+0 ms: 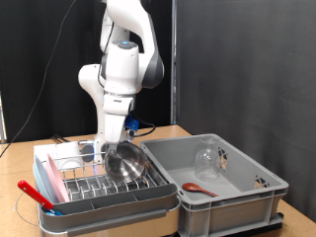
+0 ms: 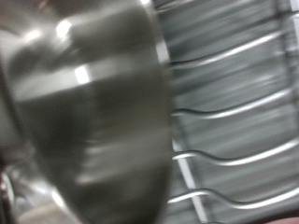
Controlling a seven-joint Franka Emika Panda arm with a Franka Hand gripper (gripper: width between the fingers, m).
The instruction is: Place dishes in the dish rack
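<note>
Your end effector (image 1: 116, 144) was low over the dish rack (image 1: 109, 193), w/ the steel bowl (image 1: 129, 163) tilted on edge right beside it, rim toward the grey crate (image 1: 242, 188). Grip state: can't tell. Clear glass (image 1: 206, 163) lay in that crate.

My wrist camera is filled by the blurred, curved wall of the steel bowl (image 2: 79, 112), very close up; beside it I see the dish rack's silver wires (image 2: 234, 107) over pale plastic.
</note>
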